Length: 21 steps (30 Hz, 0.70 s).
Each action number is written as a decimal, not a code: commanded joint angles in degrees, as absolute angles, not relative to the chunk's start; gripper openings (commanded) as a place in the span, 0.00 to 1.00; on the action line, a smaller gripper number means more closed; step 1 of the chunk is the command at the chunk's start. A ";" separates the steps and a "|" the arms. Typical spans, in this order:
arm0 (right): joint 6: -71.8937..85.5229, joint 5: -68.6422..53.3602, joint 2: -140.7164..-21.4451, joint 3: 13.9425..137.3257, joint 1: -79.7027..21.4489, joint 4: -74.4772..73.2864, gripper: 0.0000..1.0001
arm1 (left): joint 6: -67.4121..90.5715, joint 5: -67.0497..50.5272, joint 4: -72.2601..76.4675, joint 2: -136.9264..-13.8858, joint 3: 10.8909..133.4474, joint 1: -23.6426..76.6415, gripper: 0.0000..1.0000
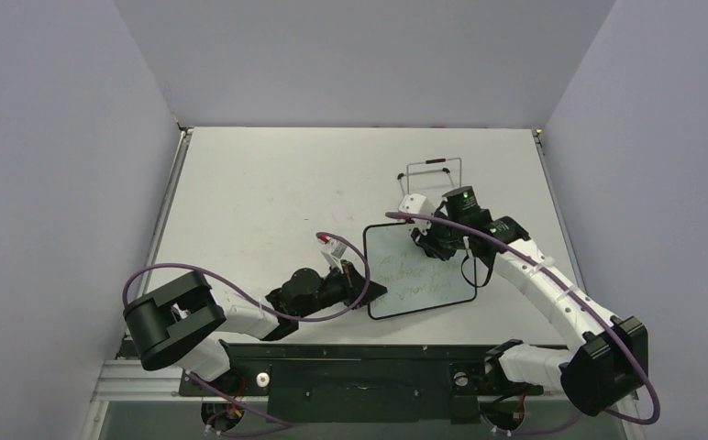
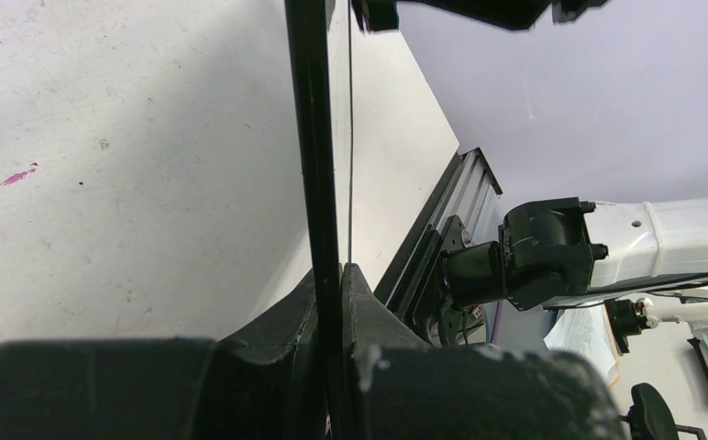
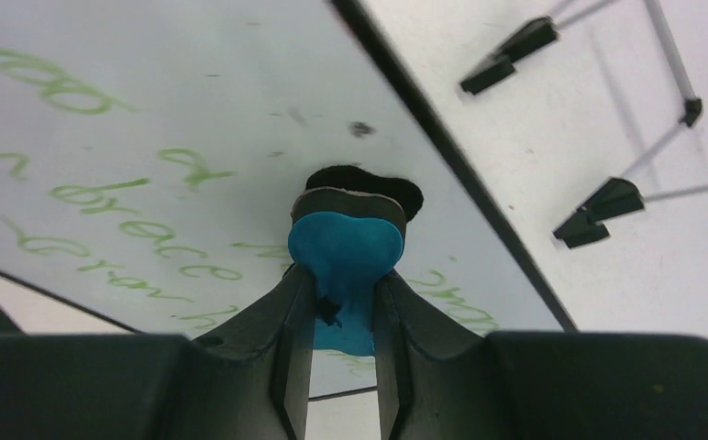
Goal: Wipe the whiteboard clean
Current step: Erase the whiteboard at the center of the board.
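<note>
Your small white whiteboard point(image 1: 421, 271) with the thin black frame sits on the pale grey desk point(image 1: 259, 183), right of centre, between the two arms. I can't tell if it's lying flat or tipped up a bit. The left pincer point(image 2: 336, 284) is closed tight on the frame's left edge, so that's your anchor. The right pincer point(image 3: 343, 289) is closed on a little blue eraser with a dark felt pad point(image 3: 346, 246). The pad looks to be on the board, close to the far edge. There's loads of green handwriting point(image 3: 139, 229) left, so I'd say the wiping has barely started.

Stuff that could bite you:
- The left grip only has a thin strip of frame. Push sideways hard with the eraser and the board could pivot or slide out of it.
- The eraser is pinched by a narrow bit. Too much downward force and it can twist between the fingers, and then you're scraping plastic across the board.
- You're starting next to the rim. A stroke outward could catch the frame or run off onto the desk.
- The thin wire stand with black feet point(image 1: 434, 172) is just behind the board, so a long stroke that way could clip it.
</note>
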<state>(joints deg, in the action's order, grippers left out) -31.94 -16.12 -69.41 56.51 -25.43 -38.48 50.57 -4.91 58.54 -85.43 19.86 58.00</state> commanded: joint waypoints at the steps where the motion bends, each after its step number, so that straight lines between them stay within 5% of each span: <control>1: -34.71 -19.14 -65.95 53.09 -28.22 -41.04 0.00 | 48.17 -7.27 64.17 -84.75 20.07 58.89 0.00; 11: -28.78 -8.21 -66.40 52.94 -23.51 -35.02 0.00 | 47.77 -7.22 63.22 -84.27 20.01 58.94 0.00; 21: -32.74 -18.34 -68.71 58.90 -30.39 -39.92 0.00 | 47.86 -7.38 63.25 -84.86 20.28 59.06 0.00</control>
<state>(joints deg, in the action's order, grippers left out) -30.57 -12.80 -68.16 55.53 -25.63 -38.74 50.30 -4.97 58.57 -85.43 19.84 58.19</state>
